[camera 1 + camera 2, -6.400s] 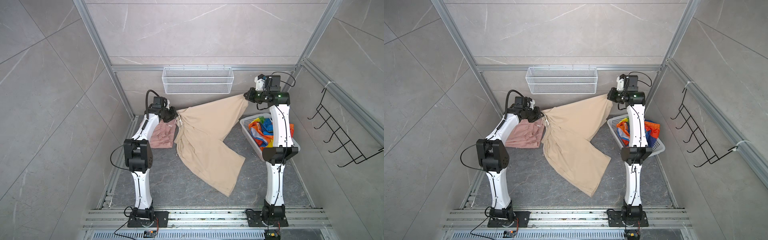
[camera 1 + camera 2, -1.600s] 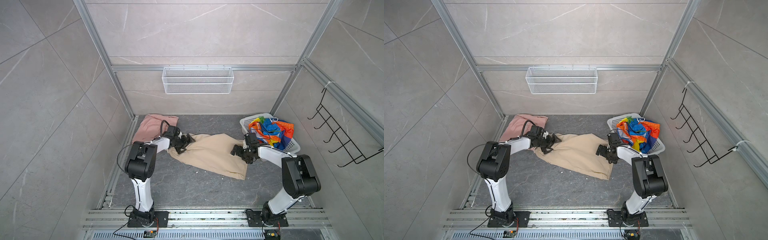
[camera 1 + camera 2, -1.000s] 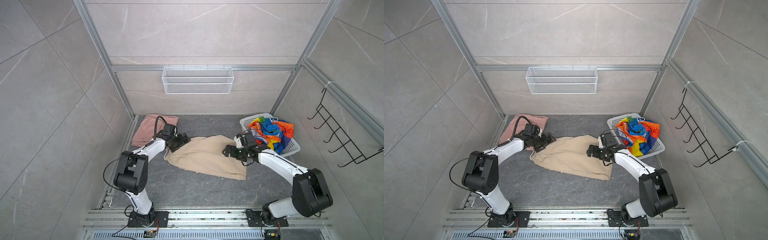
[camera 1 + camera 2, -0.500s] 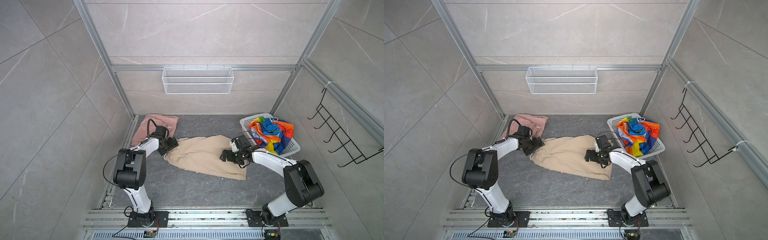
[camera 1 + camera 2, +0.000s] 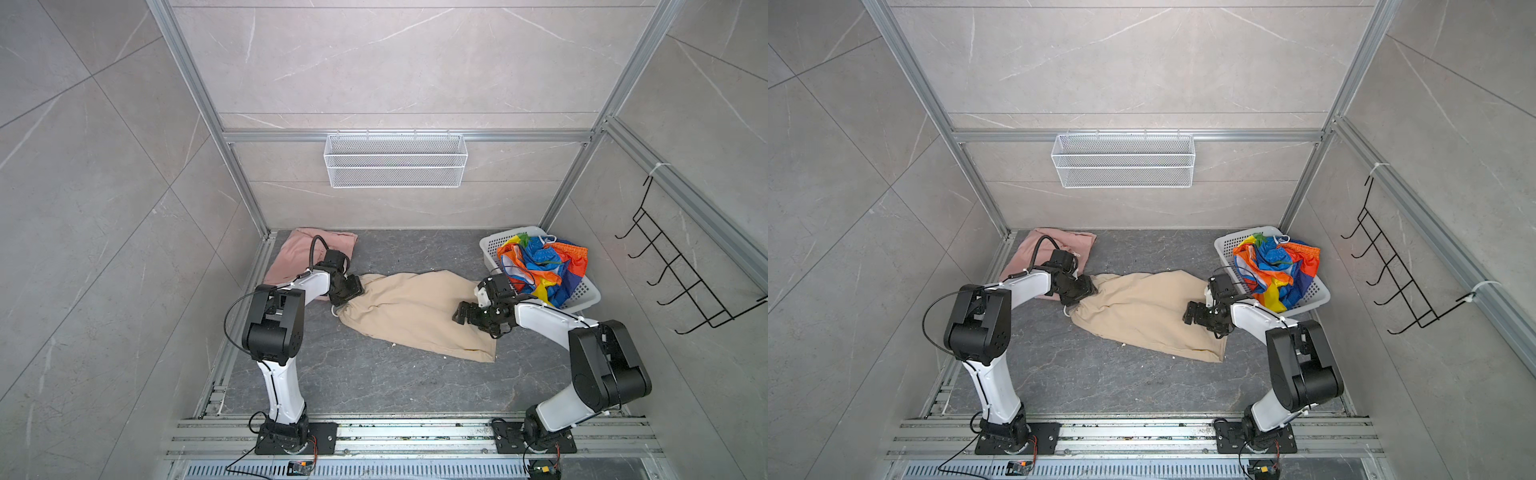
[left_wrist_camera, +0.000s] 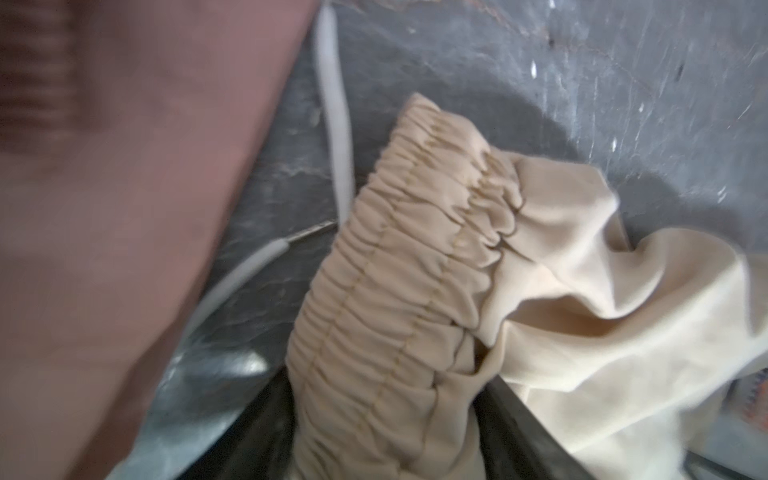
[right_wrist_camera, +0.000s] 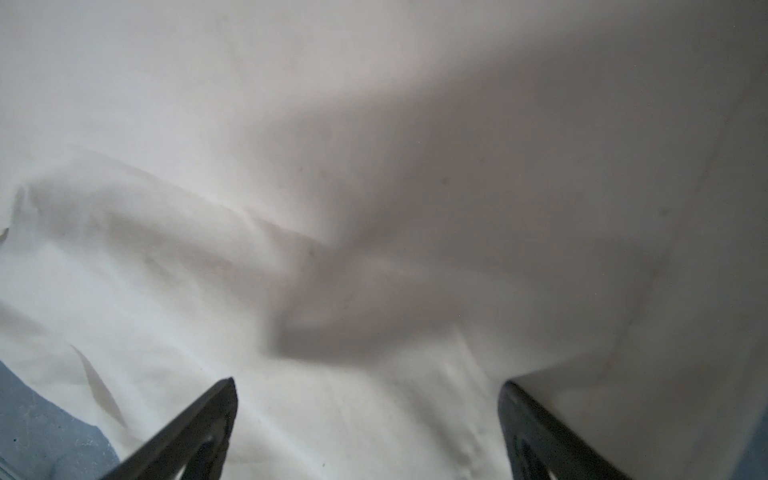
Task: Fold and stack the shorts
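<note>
Centre left, our left gripper now closes around the beige shorts' waistband; our right gripper stays spread. We judge a fold beginning.

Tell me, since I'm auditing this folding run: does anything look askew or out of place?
The beige shorts lie crooked, slanting across the floor with the waistband bunched at the left hand. The rainbow-striped shorts are crumpled, spilling over the white basket's rim. The pink shorts lie flat in the far corner.

Two white arms, black joints, black cables
</note>
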Controlling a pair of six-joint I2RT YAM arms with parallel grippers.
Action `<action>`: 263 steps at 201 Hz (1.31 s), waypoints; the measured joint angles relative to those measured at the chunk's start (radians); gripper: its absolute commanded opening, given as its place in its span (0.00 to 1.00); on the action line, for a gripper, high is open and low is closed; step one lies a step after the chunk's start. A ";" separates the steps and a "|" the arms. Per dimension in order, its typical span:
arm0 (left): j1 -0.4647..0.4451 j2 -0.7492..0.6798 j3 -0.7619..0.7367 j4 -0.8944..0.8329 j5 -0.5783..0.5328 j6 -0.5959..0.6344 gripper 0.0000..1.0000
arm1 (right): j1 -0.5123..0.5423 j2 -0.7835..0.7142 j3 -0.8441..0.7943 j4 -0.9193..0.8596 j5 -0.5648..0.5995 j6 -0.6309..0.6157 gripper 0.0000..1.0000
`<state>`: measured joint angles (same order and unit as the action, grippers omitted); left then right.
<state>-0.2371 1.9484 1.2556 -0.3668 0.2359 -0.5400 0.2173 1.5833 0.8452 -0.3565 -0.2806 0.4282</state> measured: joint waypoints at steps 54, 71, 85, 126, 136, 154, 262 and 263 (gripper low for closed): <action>-0.017 0.039 0.035 -0.004 0.017 0.024 0.00 | -0.022 0.009 0.000 0.017 -0.024 0.000 0.99; -0.018 0.039 0.037 -0.005 0.017 0.027 0.00 | -0.026 0.010 0.000 0.018 -0.027 0.000 0.99; -0.018 0.039 0.039 -0.008 0.016 0.027 0.00 | -0.030 0.010 0.000 0.018 -0.028 0.000 0.99; -0.024 0.022 0.072 -0.113 -0.027 0.047 0.00 | -0.038 0.010 0.008 0.014 -0.030 0.000 0.99; -0.025 0.012 0.086 -0.152 -0.052 0.056 0.00 | -0.039 0.013 0.013 0.012 -0.029 0.000 0.99; -0.027 0.000 0.119 -0.215 -0.092 0.076 0.00 | -0.040 0.029 0.031 0.012 -0.029 0.001 0.99; -0.020 -0.082 0.310 -0.487 -0.286 0.219 0.00 | -0.014 0.086 0.103 0.024 -0.057 0.043 0.99; -0.021 -0.083 0.311 -0.489 -0.287 0.219 0.00 | -0.013 0.086 0.103 0.024 -0.057 0.043 0.99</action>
<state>-0.2577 1.8652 1.5669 -0.8555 -0.0513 -0.3206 0.2043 1.6691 0.9482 -0.3321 -0.3378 0.4713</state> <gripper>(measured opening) 0.057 0.992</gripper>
